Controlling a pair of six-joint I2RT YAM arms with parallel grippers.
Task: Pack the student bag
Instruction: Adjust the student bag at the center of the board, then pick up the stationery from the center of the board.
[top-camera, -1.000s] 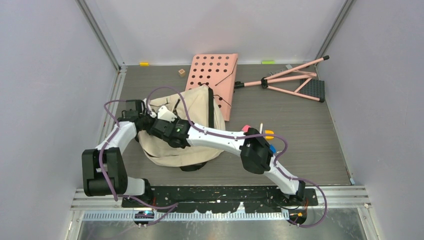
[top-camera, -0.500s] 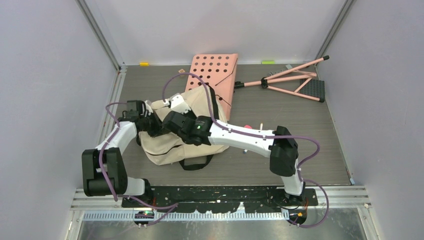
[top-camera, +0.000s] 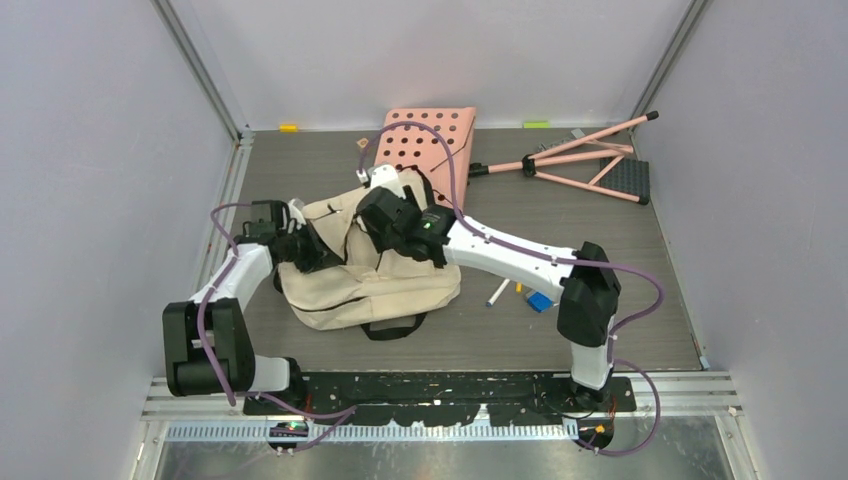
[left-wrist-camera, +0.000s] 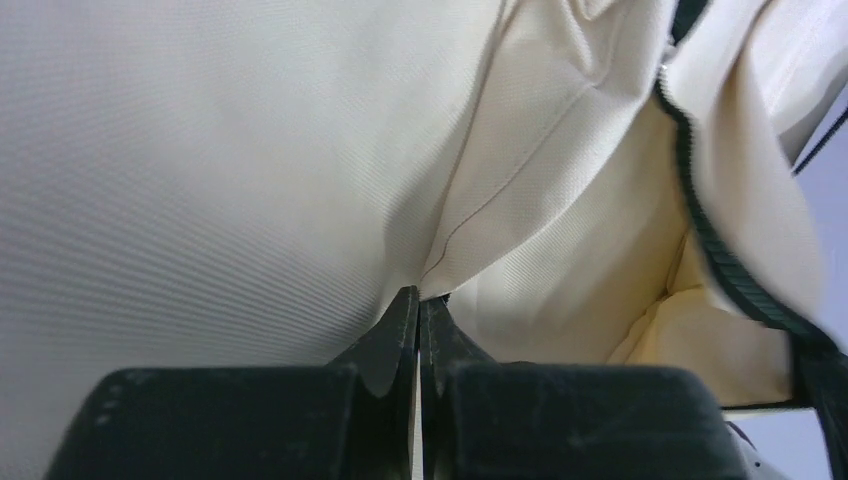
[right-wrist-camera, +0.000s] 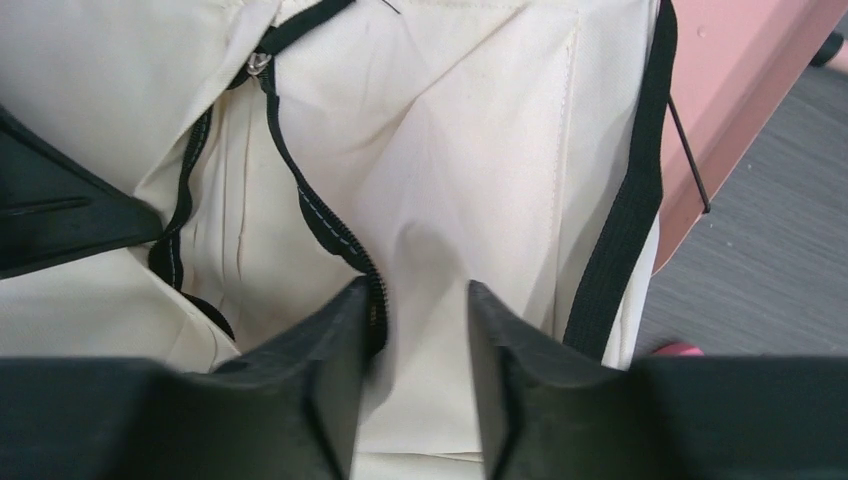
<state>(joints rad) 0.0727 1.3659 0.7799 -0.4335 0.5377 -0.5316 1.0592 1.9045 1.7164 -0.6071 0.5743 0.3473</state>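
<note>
Left pincer is pressing its two fingers together on a fold of the cream bag, with the fingertips meeting right at a seam in the cloth. From above, this pincer is gripping the bag's left side, where the fabric is bunching up.

The right pincer is hanging over the bag's upper part with its fingers moderately apart. Cream cloth is showing in the gap between them, and nothing is being held. The black zipper is running down just beside one finger, and a black strap is lying along the bag's edge on the other side. In the overhead view this pincer is sitting over the far end of the bag.

The bag is lying slumped on the grey surface, left of centre, with its far corner touching the pink board. A pink stand is lying on its side to the right of the board. A pen and a blue block are lying on the surface just right of the bag, close to the right arm.
</note>
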